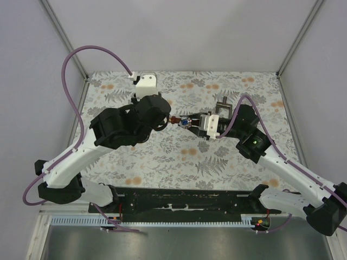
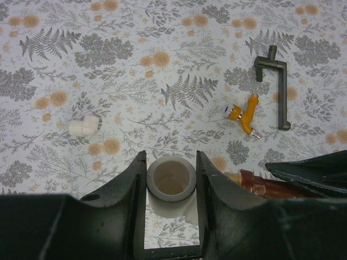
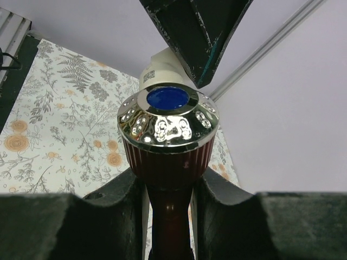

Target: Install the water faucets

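My left gripper (image 2: 171, 165) is shut on a white elbow fitting (image 2: 171, 183), its open socket facing the camera. My right gripper (image 3: 168, 181) is shut on the body of the reddish-brown water faucet (image 3: 168, 162), whose chrome knob with a blue centre (image 3: 168, 99) points at the lens. In the left wrist view that faucet (image 2: 268, 187) lies just right of the fitting, its threaded end (image 2: 234, 176) beside the finger. From above, both grippers (image 1: 167, 120) (image 1: 199, 125) meet mid-table with the faucet (image 1: 179, 122) between them. An orange faucet (image 2: 245, 115) lies loose on the cloth.
A dark grey T-shaped tool (image 2: 277, 89) lies right of the orange faucet. A second white elbow fitting (image 2: 83, 126) rests on the floral cloth to the left. A white block (image 1: 145, 82) on my left arm is held above the table. Frame posts stand at the back corners.
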